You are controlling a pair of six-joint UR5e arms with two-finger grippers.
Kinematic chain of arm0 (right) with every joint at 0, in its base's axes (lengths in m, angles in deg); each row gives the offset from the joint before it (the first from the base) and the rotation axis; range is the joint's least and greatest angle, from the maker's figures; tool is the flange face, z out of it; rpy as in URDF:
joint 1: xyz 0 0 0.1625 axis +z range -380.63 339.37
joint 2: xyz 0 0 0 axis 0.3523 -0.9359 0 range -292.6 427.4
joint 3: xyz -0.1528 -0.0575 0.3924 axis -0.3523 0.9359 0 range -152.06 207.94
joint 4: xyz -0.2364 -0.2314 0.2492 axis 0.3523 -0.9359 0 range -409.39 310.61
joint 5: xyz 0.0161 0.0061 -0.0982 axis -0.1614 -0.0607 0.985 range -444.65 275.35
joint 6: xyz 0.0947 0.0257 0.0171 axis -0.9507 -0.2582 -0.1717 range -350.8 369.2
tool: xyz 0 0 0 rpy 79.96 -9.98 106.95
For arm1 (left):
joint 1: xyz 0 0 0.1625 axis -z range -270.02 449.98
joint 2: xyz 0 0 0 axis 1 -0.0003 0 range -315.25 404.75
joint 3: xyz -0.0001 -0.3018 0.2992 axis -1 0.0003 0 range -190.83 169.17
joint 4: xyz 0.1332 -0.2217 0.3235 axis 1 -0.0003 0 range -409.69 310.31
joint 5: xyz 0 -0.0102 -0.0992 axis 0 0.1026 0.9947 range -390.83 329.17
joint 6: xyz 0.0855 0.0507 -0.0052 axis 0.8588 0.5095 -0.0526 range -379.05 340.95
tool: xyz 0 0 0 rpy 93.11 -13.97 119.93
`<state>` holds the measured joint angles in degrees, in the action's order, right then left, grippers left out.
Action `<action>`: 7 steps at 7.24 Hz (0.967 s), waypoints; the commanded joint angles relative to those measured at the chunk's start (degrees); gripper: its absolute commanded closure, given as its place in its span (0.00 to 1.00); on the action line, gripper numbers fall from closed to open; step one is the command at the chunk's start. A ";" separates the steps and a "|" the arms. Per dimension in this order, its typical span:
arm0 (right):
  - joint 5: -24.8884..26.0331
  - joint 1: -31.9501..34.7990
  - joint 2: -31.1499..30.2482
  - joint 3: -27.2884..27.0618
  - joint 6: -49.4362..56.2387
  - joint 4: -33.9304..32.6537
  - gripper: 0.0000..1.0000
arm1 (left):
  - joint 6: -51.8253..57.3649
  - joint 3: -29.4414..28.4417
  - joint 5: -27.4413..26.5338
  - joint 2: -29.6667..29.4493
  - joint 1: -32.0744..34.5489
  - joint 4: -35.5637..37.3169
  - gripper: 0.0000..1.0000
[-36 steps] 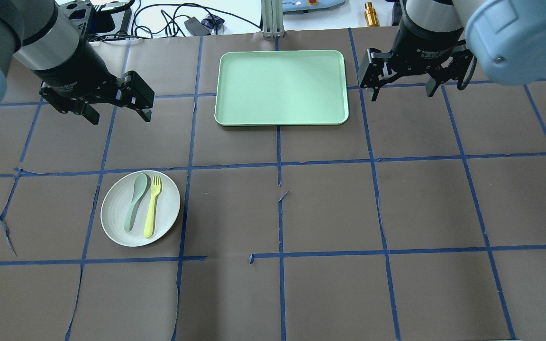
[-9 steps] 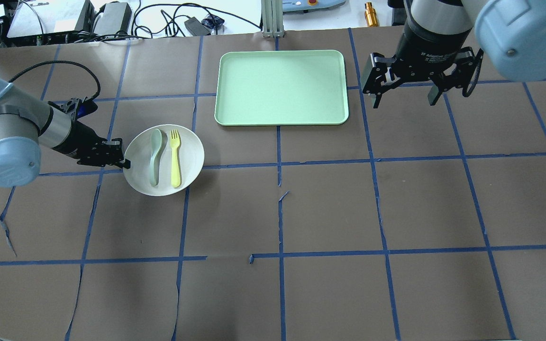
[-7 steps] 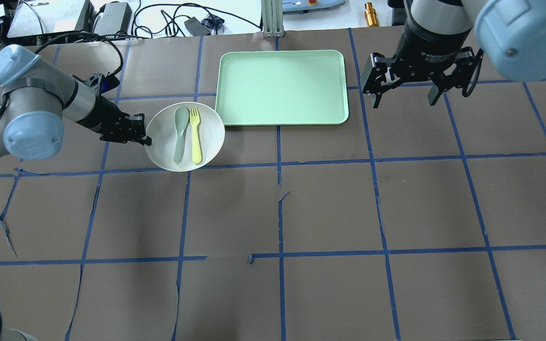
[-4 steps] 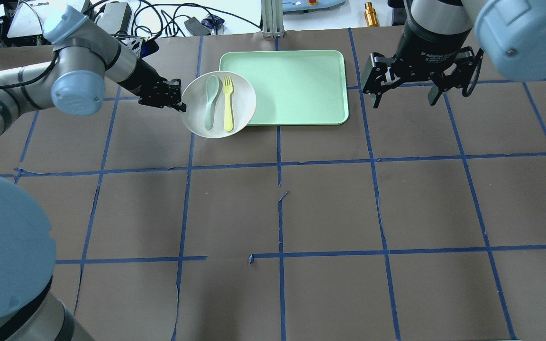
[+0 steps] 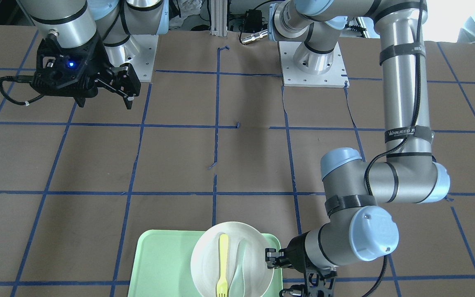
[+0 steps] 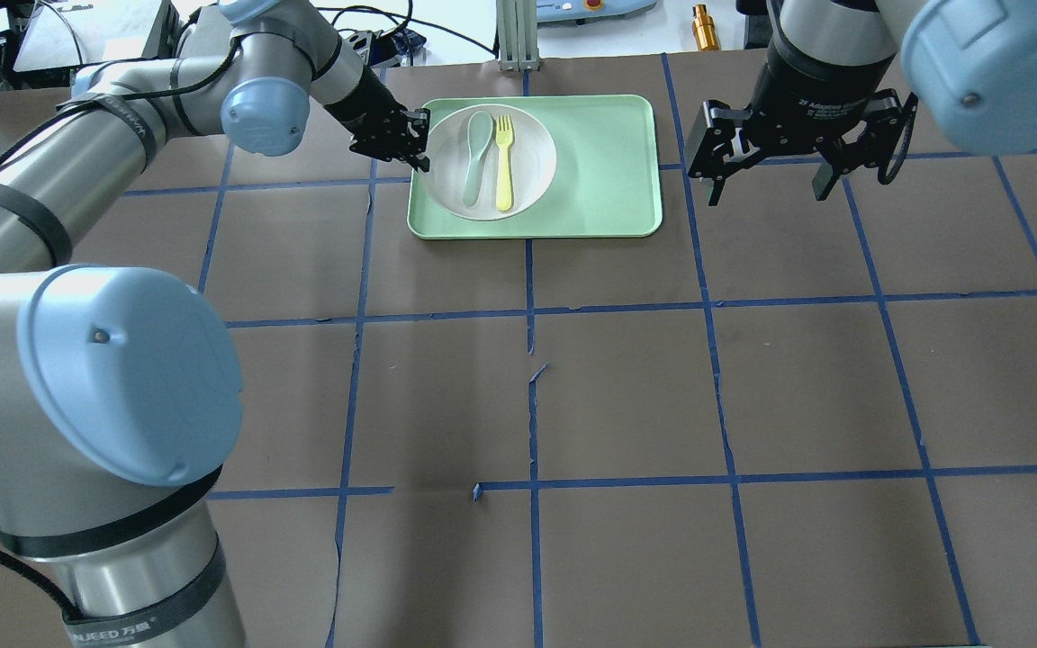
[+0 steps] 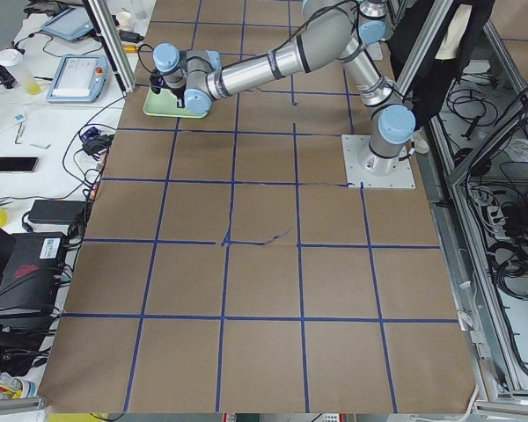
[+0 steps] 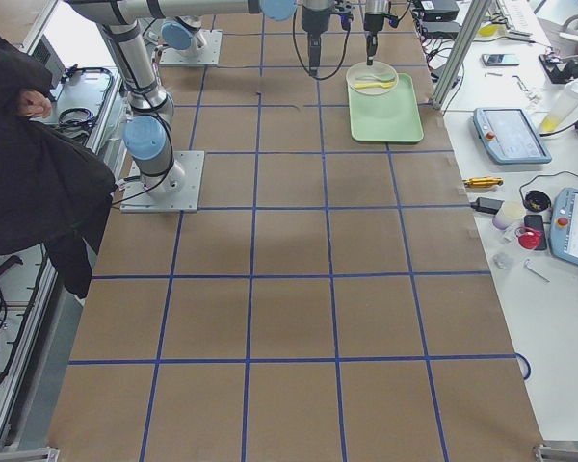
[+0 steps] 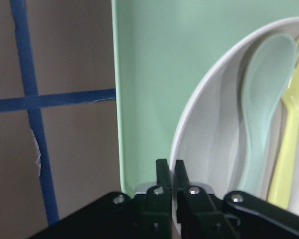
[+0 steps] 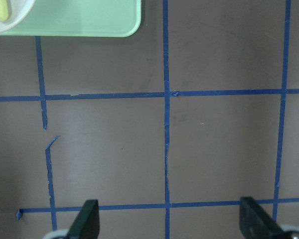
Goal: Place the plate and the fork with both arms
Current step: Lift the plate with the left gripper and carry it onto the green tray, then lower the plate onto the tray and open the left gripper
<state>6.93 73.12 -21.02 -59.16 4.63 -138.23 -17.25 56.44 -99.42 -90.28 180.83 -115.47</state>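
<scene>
The round white plate [image 6: 527,148] is over the left part of the mint-green tray [image 6: 604,166]. The pale-yellow fork [image 6: 504,162] lies on it beside a grey-green spoon [image 6: 475,157]. My left gripper [image 6: 419,148] is shut on the plate's left rim; the left wrist view shows its fingers [image 9: 163,175] pinching the rim [image 9: 189,134]. I cannot tell whether the plate rests on the tray. My right gripper [image 6: 766,191] is open and empty, hovering to the right of the tray. The front view shows the plate [image 5: 250,243], the fork [image 5: 222,264], the left gripper [image 5: 271,258] and the right gripper [image 5: 105,103].
The tray [image 5: 159,264] sits at the table's far middle edge. Brown paper with blue tape lines covers the table. Cables and gear lie beyond the far edge. The left arm's elbow [image 6: 122,378] looms large at the near left.
My left gripper went from open above the table to shut on the plate's rim. It carried the plate with fork and spoon from the near left onto the tray area. The right arm barely moved.
</scene>
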 commanded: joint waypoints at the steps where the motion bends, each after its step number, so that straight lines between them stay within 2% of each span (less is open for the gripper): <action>1: 0.00 0.03 0.00 0.00 0.00 0.07 0.00 | -2.76 -5.82 -0.93 -5.24 2.92 -0.13 1.00; 5: 0.00 0.03 0.00 0.00 0.00 -0.02 0.00 | -3.82 -6.71 -0.93 -6.92 3.37 0.39 1.00; 6: 0.00 0.03 0.00 0.00 0.00 0.07 0.00 | -5.13 -6.37 -0.84 -7.01 3.37 1.35 0.61; 7: 0.00 0.03 0.00 0.00 0.00 -0.02 0.00 | -5.32 -5.58 -0.67 -6.83 3.37 1.88 0.29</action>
<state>6.93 73.15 -21.02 -59.15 4.63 -138.20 -21.88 50.16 -100.26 -97.17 184.20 -114.38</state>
